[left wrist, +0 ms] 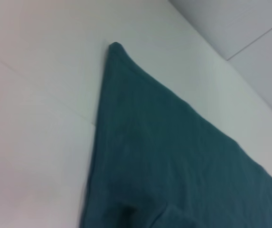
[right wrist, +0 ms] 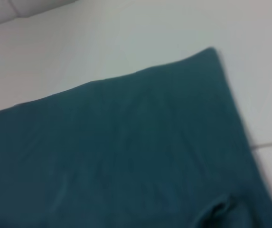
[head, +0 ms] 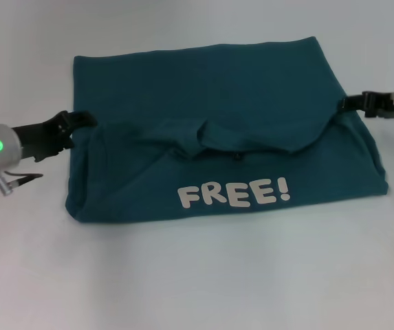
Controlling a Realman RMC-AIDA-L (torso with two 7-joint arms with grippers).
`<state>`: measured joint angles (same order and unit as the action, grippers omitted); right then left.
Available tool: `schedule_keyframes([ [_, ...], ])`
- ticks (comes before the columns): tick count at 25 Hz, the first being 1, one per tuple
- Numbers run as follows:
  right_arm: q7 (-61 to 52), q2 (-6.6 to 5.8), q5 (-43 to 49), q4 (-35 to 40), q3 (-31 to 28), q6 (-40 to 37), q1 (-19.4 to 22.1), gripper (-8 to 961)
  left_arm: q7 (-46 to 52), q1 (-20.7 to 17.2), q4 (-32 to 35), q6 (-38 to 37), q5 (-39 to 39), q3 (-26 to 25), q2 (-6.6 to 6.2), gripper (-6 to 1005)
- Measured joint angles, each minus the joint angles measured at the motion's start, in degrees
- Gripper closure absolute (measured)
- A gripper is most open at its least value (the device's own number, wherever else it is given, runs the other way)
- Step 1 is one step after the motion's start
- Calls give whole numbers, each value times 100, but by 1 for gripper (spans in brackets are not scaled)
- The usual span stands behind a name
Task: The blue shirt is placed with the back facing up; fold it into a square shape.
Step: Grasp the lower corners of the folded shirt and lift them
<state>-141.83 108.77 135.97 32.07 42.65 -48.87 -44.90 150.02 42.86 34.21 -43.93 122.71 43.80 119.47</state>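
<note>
blue shirt [head: 217, 96] long axis left-right, lettering near

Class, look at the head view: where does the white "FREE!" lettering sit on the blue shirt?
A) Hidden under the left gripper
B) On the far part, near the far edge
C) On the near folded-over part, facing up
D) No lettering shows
C: the "FREE!" lettering faces up on the near folded part of the blue shirt.
</note>
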Motion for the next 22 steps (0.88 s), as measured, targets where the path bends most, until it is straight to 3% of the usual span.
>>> schedule_keyframes([
  [2, 50, 62, -212, 366, -150, -687, 234, 330, -6, -118, 185, -162, -81, -1, 21, 319],
  [3, 88, 100, -388, 540, -210, -1072, 392, 308, -40, -432, 529, -591, -368, -4, 48, 271],
  [9, 578, 167, -1618, 715, -432, -2582, 1270, 177, -429, -1077, 847, -1732, -955, -133, 20, 202],
  [14, 1398, 177, -2432, 451, -814, -3568, 1837, 126, -897, -1301, 799, -2603, -921, -604, 21, 169],
  [22, 1870, 144, -2518, 167, -1027, -4046, 2044, 127, -1154, -1403, 433, -2502, -678, -668, 10, 170],
])
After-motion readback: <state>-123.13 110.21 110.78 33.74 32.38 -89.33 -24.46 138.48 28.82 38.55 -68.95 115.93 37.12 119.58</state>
